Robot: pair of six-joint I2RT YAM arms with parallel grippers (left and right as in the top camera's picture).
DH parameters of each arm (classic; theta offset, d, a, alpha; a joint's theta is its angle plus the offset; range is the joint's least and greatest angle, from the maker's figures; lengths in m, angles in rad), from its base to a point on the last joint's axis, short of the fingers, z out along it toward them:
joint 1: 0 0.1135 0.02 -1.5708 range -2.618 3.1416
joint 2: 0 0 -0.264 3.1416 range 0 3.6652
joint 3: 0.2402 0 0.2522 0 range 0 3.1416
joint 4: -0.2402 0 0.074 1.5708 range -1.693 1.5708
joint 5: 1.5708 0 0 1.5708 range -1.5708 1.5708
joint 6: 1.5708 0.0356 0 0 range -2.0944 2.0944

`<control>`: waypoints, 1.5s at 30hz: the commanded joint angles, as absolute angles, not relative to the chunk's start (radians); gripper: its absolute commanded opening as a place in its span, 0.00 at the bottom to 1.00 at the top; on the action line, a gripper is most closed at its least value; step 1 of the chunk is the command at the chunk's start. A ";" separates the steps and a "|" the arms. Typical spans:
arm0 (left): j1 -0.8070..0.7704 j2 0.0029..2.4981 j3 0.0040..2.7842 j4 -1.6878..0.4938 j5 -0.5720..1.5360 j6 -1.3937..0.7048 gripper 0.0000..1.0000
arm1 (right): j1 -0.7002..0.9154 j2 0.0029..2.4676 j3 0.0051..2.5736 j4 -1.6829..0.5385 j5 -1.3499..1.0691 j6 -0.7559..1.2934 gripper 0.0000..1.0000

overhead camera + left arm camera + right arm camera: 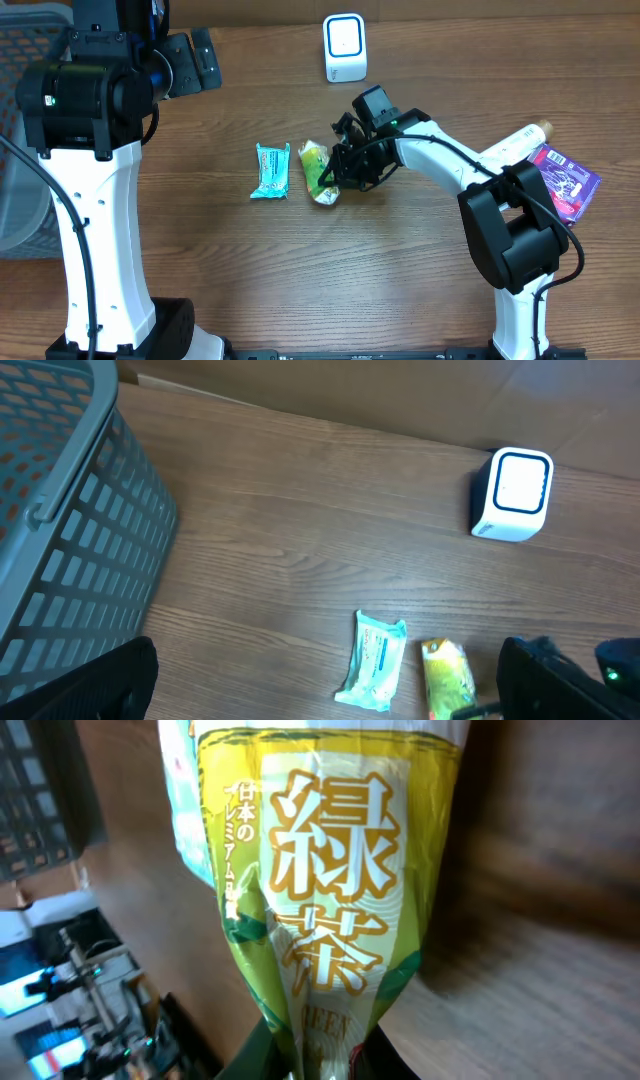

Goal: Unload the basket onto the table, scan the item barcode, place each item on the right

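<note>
A green and yellow snack packet (318,170) with Japanese print lies mid-table, and my right gripper (338,178) is shut on its right end. The right wrist view shows the packet (320,880) filling the frame, its narrow end pinched between the two fingers (270,1055) at the bottom. The white barcode scanner (345,47) with a blue-ringed face stands at the far edge, also seen as the scanner (512,495). My left gripper (330,695) hangs open high at the left, holding nothing; the packet (447,676) shows below it.
A teal wipes packet (271,170) lies just left of the green one. A purple packet (565,180) and a cream bottle (520,140) lie at the right. A grey mesh basket (60,530) stands at the left edge.
</note>
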State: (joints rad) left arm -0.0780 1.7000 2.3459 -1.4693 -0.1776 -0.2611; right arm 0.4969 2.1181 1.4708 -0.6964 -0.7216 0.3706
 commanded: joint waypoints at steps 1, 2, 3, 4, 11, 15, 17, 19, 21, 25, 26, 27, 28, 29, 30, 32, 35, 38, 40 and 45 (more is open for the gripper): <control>-0.079 1.707 2.357 -1.466 -0.191 -0.277 1.00 | 0.503 2.104 1.438 -0.687 -0.765 0.352 0.21; -0.079 1.707 2.357 -1.466 -0.191 -0.277 0.99 | 0.503 2.104 1.426 -0.690 -0.716 0.366 0.26; -0.079 1.707 2.357 -1.466 -0.191 -0.277 1.00 | 0.503 2.104 1.419 -0.698 -0.670 0.376 0.31; -0.079 1.707 2.357 -1.466 -0.191 -0.277 1.00 | 0.503 2.104 1.417 -0.712 -0.625 0.384 0.34; -0.079 1.707 2.357 -1.466 -0.191 -0.277 0.99 | 0.454 2.102 1.460 -0.854 -0.405 0.331 0.42; -0.079 1.707 2.357 -1.466 -0.191 -0.277 1.00 | 0.420 2.100 1.534 -0.979 -0.251 0.274 0.46; -0.079 1.707 2.357 -1.466 -0.191 -0.277 1.00 | 0.411 2.100 1.577 -1.035 -0.171 0.255 0.47; -0.079 1.707 2.357 -1.466 -0.191 -0.277 1.00 | 0.406 2.100 1.624 -1.086 -0.104 0.247 0.49; -0.079 1.707 2.357 -1.466 -0.191 -0.277 1.00 | 0.406 2.100 1.666 -1.118 -0.110 0.186 0.49; -0.079 1.707 2.357 -1.466 -0.191 -0.277 1.00 | 0.436 2.100 1.750 -1.187 -0.109 0.058 0.50; -0.079 1.707 2.357 -1.466 -0.191 -0.277 1.00 | 0.450 2.100 1.767 -1.205 -0.104 0.014 0.53; -0.079 1.707 2.357 -1.466 -0.191 -0.277 1.00 | 0.465 2.100 1.777 -1.217 -0.094 -0.024 0.56; -0.079 1.707 2.357 -1.466 -0.191 -0.277 1.00 | 0.483 2.100 1.782 -1.225 -0.076 -0.050 0.59; -0.079 1.707 2.357 -1.466 -0.191 -0.277 1.00 | 0.502 2.100 1.782 -1.230 -0.055 -0.072 0.63; -0.079 1.707 2.357 -1.466 -0.191 -0.277 1.00 | 0.524 2.100 1.781 -1.237 -0.028 -0.099 0.67; -0.079 1.707 2.357 -1.466 -0.191 -0.277 0.99 | 0.561 2.101 1.771 -1.237 0.013 -0.133 0.90; -0.079 1.707 2.357 -1.466 -0.191 -0.277 1.00 | 0.603 2.101 1.747 -1.211 0.052 -0.163 1.00; -0.079 1.707 2.357 -1.466 -0.191 -0.277 1.00 | 0.619 2.104 1.699 -1.160 0.058 -0.166 1.00; -0.079 1.707 2.357 -1.466 -0.191 -0.277 1.00 | 0.620 2.104 1.660 -1.127 0.059 -0.170 1.00; -0.079 1.707 2.357 -1.466 -0.191 -0.277 1.00 | 0.620 2.104 1.589 -1.071 0.035 -0.189 1.00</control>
State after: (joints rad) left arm -0.0780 1.7000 2.3459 -1.4693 -0.1776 -0.2611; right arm 0.6270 2.1178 1.6192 -1.0977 0.0307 -0.1646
